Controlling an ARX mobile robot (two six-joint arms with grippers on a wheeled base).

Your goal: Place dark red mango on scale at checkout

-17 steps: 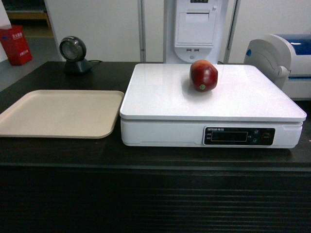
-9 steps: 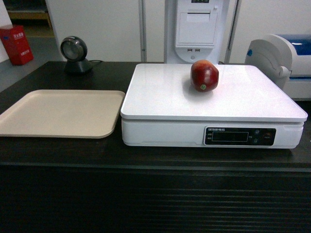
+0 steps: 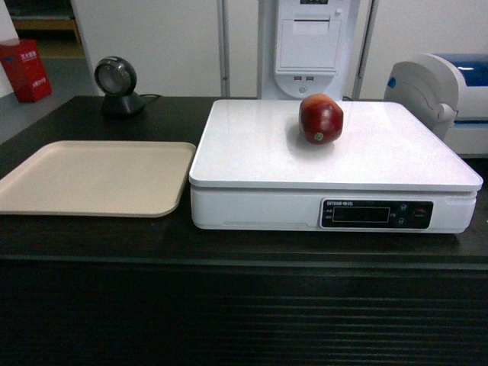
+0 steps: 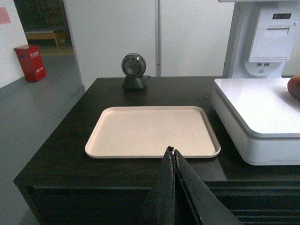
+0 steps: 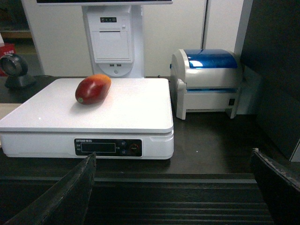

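Note:
The dark red mango [image 3: 320, 119] lies on the white platform of the scale [image 3: 252, 152], toward its back, with its green sticker facing front; the right wrist view shows the mango [image 5: 93, 89] on the scale [image 5: 136, 110] too. The scale stands on the black checkout [image 3: 229, 305] counter. My left gripper [image 4: 171, 151] is shut and empty, in front of the counter's edge before the beige tray. My right gripper [image 5: 173, 157] is wide open and empty, held back from the ribbed front of the checkout [image 5: 187, 201]. Neither gripper appears in the head view.
A beige tray [image 3: 95, 177] lies left of the scale. A black round scanner [image 3: 118, 85] stands at the back left. A white receipt printer [image 3: 309, 46] rises behind the scale, and a white and blue machine [image 5: 208, 82] sits right of it.
The head view has shifted very slightly; the mango and scale have not moved.

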